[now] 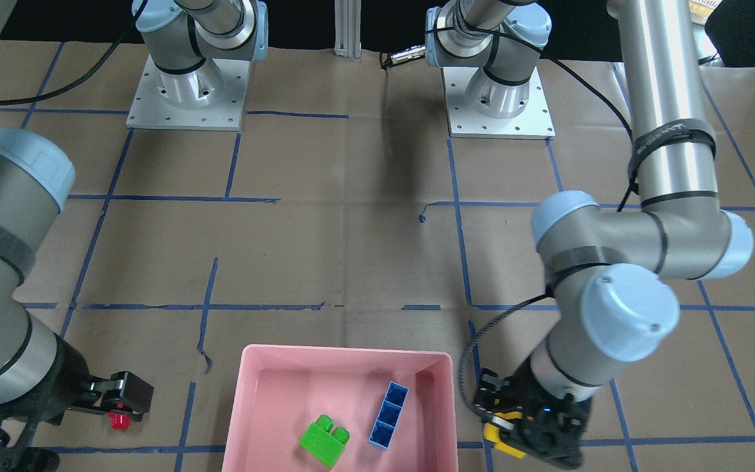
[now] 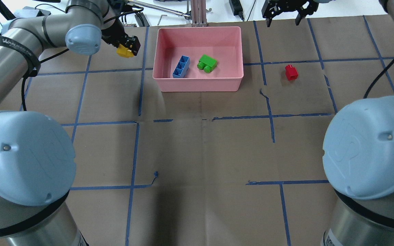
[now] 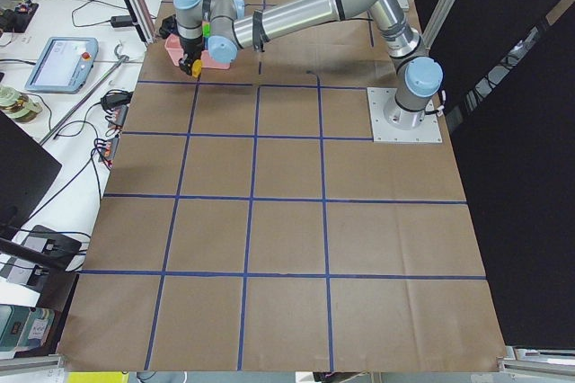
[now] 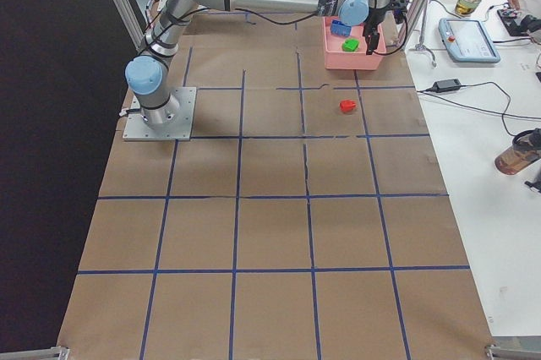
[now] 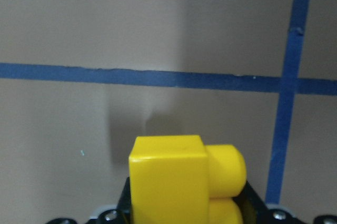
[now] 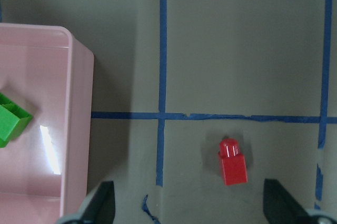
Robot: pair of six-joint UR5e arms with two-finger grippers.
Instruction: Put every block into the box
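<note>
The pink box (image 2: 200, 84) stands at the table's far middle and holds the green brick (image 2: 207, 63) and the long blue brick (image 2: 181, 67). My left gripper (image 2: 127, 46) is shut on the yellow brick (image 2: 123, 51), just left of the box and above the paper. The left wrist view shows the yellow brick (image 5: 184, 179) filling the space between the jaws. The red brick (image 2: 291, 72) lies on the paper right of the box. My right gripper (image 6: 190, 205) is open and empty, raised over the red brick (image 6: 232, 162).
Brown paper with blue tape lines covers the table. The two arm bases (image 1: 184, 92) stand on metal plates at the robot's side. Cables and tools (image 2: 169, 12) lie beyond the far edge behind the box.
</note>
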